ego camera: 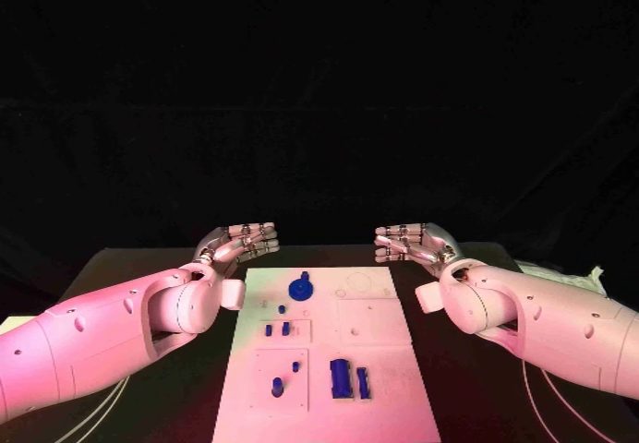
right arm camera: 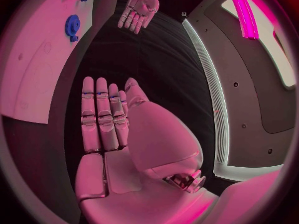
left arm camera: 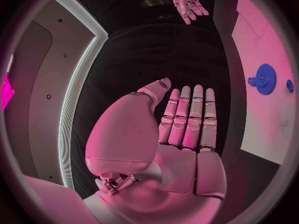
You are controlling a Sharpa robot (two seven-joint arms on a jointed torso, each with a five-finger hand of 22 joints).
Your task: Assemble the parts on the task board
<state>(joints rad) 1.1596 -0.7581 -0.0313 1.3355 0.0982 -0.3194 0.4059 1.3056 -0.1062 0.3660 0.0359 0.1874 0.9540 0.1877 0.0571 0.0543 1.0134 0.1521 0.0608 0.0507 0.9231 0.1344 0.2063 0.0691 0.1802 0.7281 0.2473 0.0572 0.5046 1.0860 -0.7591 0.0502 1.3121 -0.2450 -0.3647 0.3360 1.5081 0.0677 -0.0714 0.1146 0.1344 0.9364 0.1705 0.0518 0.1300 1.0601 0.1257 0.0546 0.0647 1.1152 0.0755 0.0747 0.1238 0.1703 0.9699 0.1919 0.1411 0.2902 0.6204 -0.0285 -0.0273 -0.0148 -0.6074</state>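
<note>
Head view is showing both the left hand (ego camera: 244,243) and right hand (ego camera: 410,244) hovering released, fingers extended, beyond the task board (ego camera: 326,369), so reaching for the blue gear (ego camera: 302,289) near its far end should probably be coming back over the board and down.

Two smooth, rounded arm shells are seen flanking the task board (ego camera: 326,351): the left arm (ego camera: 93,332) and the right arm (ego camera: 546,323), each marked with small dark screw holes. A bulbous wrist housing is seen on each, beside the board's far end. The left hand (ego camera: 240,244) and right hand (ego camera: 413,244) are built of segmented metallic fingers (left arm camera: 187,117) with dark bands between segments. Thin pale cables (ego camera: 93,411) are seen trailing beneath the left arm.
</note>
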